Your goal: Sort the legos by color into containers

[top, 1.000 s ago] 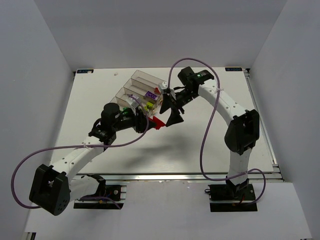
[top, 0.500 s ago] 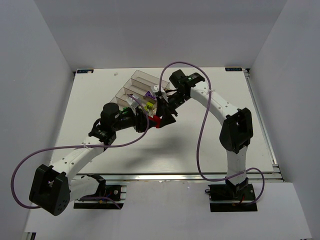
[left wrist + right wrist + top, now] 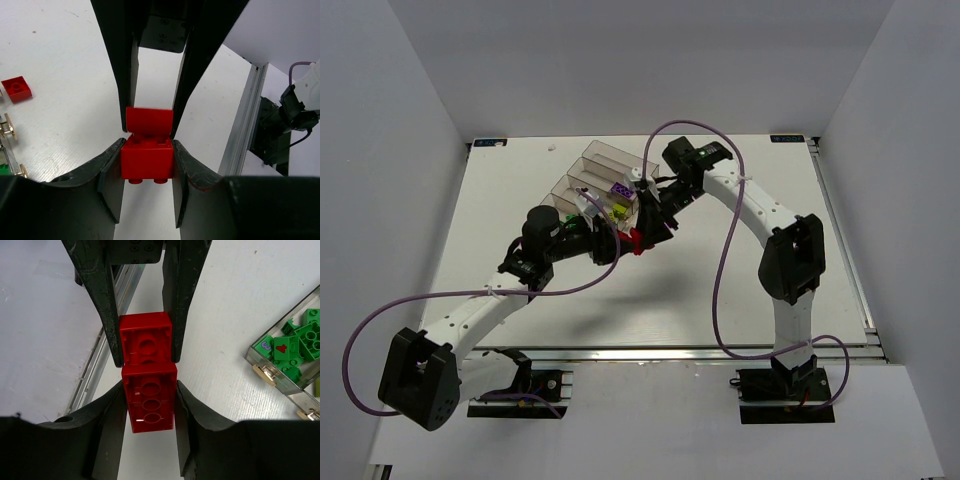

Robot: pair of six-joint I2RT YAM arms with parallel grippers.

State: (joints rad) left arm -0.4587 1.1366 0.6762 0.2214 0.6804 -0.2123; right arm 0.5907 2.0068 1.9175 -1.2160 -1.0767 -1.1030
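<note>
Grip: left gripper [image 3: 147,150] and right gripper [image 3: 149,390] each clamp half the joined red legos [image 3: 637,241] | Site: just beside the containers [image 3: 605,152] | Handling: we judge them light, rigid, slick; take flat sidewalls.

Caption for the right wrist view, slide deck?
Right pincer and left pincer grip joined red bricks; green legos sit in a bin.

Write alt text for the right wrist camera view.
Two joined red bricks fill the centre, the right gripper pinching the nearer one, the left gripper the farther. A clear bin of green bricks sits at right.
</note>
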